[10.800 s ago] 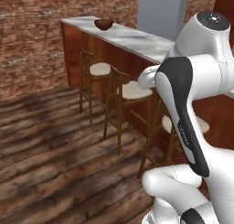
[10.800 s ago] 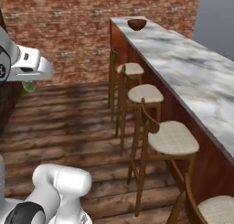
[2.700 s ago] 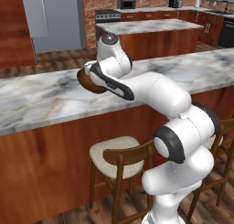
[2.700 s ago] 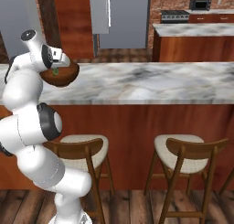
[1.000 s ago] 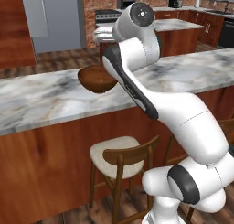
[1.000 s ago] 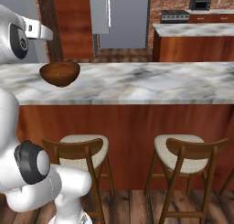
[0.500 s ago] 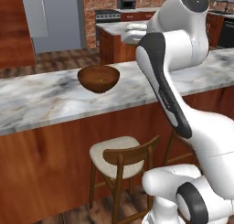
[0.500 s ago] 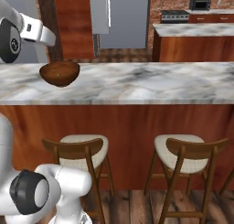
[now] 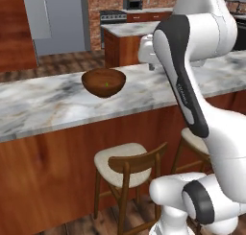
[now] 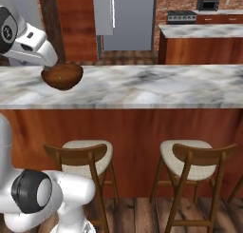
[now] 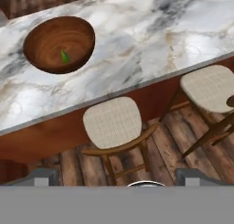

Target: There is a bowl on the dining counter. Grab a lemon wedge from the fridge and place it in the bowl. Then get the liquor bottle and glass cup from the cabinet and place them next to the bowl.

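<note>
Hand view looks down from above the surface (image 11: 151, 49): the claw (image 11: 117, 182) has lifted well clear of the bowl (image 11: 59, 44), its tips far apart at the bottom corners with nothing between them, so it is spread and empty. Earlier the hand hung close over the bowl; now it is off to the side, and in the left base view the wrist sits high beside the bowl (image 9: 104, 82) rather than over it. A tiny green-yellow lemon wedge (image 11: 65, 57) lies inside the bowl, on its inner slope; it shows as a speck in the left base view (image 9: 106, 84) too. That suggests the first part of the task is done. The bowl stands near the surface's edge, above a stool (image 11: 114, 122). Next would likely be the cabinet, for bottle and cup.
</note>
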Robot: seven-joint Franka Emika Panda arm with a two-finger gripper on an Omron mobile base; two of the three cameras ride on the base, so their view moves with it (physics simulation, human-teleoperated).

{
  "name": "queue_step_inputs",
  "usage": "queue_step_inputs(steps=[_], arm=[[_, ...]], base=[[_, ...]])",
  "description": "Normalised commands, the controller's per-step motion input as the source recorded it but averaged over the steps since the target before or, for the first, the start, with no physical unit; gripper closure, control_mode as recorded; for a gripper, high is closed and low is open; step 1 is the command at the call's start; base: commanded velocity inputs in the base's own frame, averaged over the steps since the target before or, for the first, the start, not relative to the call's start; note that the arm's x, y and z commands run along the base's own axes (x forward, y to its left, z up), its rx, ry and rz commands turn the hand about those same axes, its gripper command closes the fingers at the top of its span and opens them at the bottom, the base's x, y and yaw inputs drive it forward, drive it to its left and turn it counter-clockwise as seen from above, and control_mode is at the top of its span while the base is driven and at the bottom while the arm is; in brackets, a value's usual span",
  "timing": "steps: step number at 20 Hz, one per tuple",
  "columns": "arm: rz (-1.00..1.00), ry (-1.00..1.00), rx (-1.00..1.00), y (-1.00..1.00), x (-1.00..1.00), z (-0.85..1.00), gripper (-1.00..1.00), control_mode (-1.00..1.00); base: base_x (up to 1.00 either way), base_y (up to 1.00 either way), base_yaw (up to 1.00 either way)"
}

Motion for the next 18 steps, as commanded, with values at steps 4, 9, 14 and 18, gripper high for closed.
queue_step_inputs(steps=[4, 9, 14, 18], arm=[[-0.08, 0.2, -0.07, -0.24, -0.25, -0.48, -1.0, -1.0], [-0.03, 0.0, -0.08, -0.45, -0.77, -0.7, -1.0, -1.0], [0.0, -0.07, -0.01, -0.47, -0.81, -0.55, -1.0, -1.0], [0.0, -0.02, 0.0, -0.24, -0.12, -0.3, -1.0, -1.0]], base=[[0.0, 0.0, 0.0], [0.0, 0.0, 0.0], [0.0, 0.0, 0.0], [0.0, 0.0, 0.0]])
